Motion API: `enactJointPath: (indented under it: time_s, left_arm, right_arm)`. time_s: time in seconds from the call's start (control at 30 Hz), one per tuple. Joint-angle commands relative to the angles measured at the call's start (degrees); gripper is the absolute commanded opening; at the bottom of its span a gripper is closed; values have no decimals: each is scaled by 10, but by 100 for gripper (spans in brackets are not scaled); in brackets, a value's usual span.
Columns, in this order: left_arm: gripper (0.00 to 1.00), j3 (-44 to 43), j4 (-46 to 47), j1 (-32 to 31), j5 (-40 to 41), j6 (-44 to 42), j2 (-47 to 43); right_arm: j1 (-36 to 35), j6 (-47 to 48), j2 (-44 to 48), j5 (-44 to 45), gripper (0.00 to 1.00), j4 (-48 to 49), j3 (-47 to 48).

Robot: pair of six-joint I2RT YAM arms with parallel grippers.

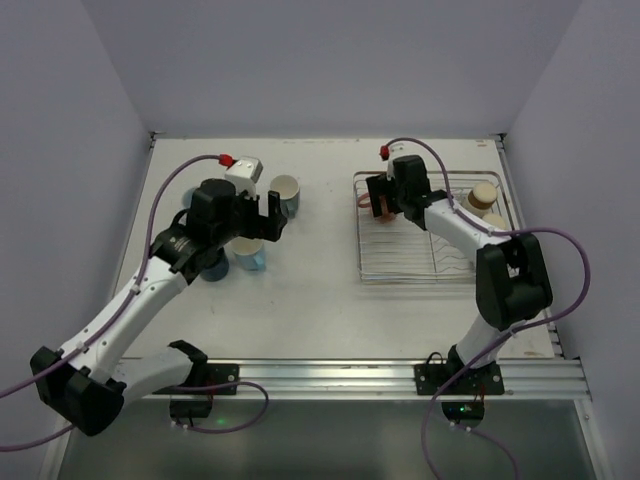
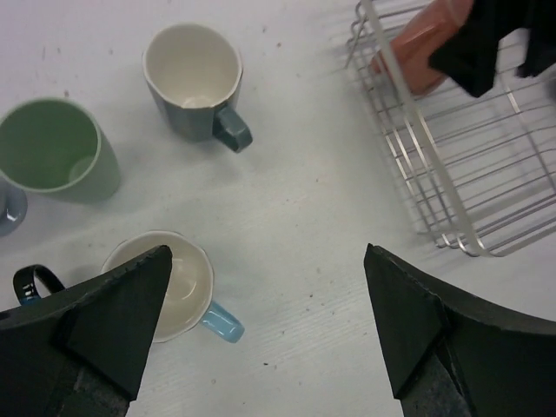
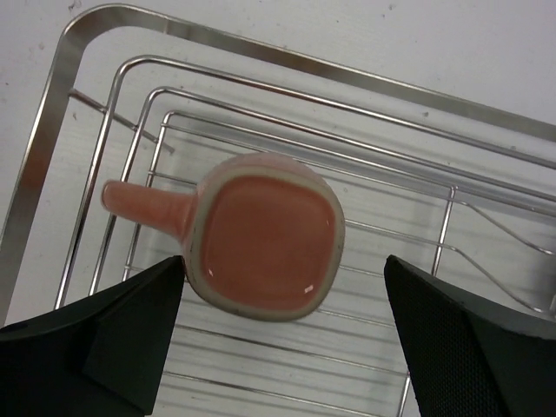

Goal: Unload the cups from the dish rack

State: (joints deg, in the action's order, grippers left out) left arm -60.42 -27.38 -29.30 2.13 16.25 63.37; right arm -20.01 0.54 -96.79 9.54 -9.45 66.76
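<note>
The dish rack (image 1: 359, 232) is a silver wire basket on the right of the table. A salmon-pink cup (image 3: 265, 239) sits upside down in its far-left corner, handle pointing left. My right gripper (image 3: 285, 265) hangs open over it, one finger on each side, gripping nothing. Beige cups (image 1: 484, 196) rest at the rack's right end. On the table to the left, my left gripper (image 2: 268, 261) is open and empty beside a light blue cup (image 2: 169, 287), which stands upright. A grey-blue mug (image 2: 193, 82) and a green cup (image 2: 52, 148) stand further off.
A dark blue cup (image 1: 213, 268) stands under the left arm, partly hidden. The rack's left rim (image 2: 408, 130) lies to the right of the left gripper. White walls close the table at the back and sides.
</note>
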Motion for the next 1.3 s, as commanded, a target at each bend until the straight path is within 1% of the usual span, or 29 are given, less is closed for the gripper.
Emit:
enactJointPath:
  time_s: [0.0, 0.1, 0.27, 0.43, 0.53, 0.57, 0.63, 0.67, 0.7, 0.77, 0.87, 0.9, 1.03, 1.1, 1.17, 1.23, 1.27]
  left_arm:
    - [97, 30, 65, 1, -45, -17, -36]
    - [97, 52, 86, 1, -48, -21, -48]
    - [97, 58, 87, 1, -58, -23, -33]
    - [97, 63, 91, 1, -66, -21, -33]
    - [97, 66, 93, 1, -71, -18, -40]
    - [97, 65, 94, 1, -72, -17, -42]
    - [97, 63, 95, 1, -81, -14, -44]
    - [97, 62, 96, 1, -85, -12, -46]
    - [97, 60, 97, 1, -93, -10, -46]
    - [97, 55, 99, 1, -105, -3, -47]
    - [96, 52, 108, 1, -141, 12, -50]
    - [96, 52, 112, 1, -150, 18, -52]
    - [95, 68, 146, 0, -202, 59, -64]
    - [94, 81, 173, -1, -231, 86, -69]
    - [93, 93, 214, -2, -268, 108, -75]
    - [92, 121, 254, -5, -295, 150, -76]
    - [91, 132, 313, -10, -325, 167, -75]
  right_arm:
    - [0, 18, -30, -29, 99, 57, 36]
    - [-1, 26, -47, -27, 99, 48, 55]
    - [0, 28, -53, -52, 98, 38, 67]
    - [-1, 35, -89, -55, 90, 0, 111]
    - [-1, 39, -97, -52, 78, -10, 120]
    - [-1, 39, -96, -43, 70, -10, 118]
    - [-1, 32, -90, -33, 61, -8, 105]
    - [-1, 29, -80, -26, 55, -5, 100]
    - [-1, 26, -74, -23, 53, -1, 87]
    - [0, 11, -42, -13, 45, 9, 74]
    - [-1, -22, 3, 3, 39, 40, 41]
    - [-1, -30, 38, 7, 34, 47, 24]
    - [-1, -84, 122, 12, 26, 89, -18]
    - [-1, -119, 165, 17, 21, 91, -36]
    - [-1, -142, 193, 18, 20, 91, -56]
    - [0, -188, 242, 8, 18, 91, -70]
    - [-1, -206, 259, 1, 17, 106, -87]
